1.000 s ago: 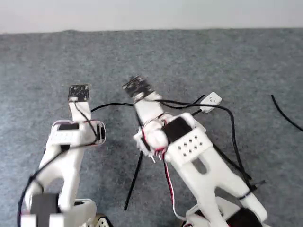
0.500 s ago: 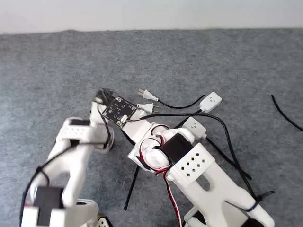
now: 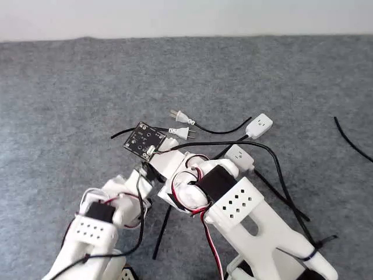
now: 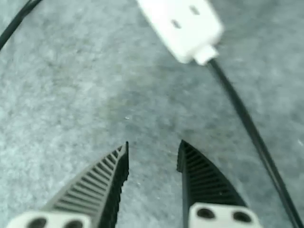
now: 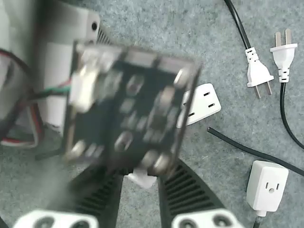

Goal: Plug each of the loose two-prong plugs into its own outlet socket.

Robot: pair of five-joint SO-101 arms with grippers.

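Left tool (image 4: 153, 159) is released, nothing in it. A socket (image 4: 183, 23) lies straight ahead of it on the carpet (image 4: 71, 95), cord trailing back past the tool. Far plug (image 3: 180, 116) and near plug (image 3: 182, 133) lie parallel, prongs pointing opposite ways, just beside the left arm's camera board (image 3: 144, 140). That board blocks my right tool (image 5: 139, 176), so I can't tell its state.

White plugs (image 5: 259, 72) and sockets (image 5: 267, 184), black cords (image 4: 245, 126), mottled grey carpet (image 3: 58, 105).
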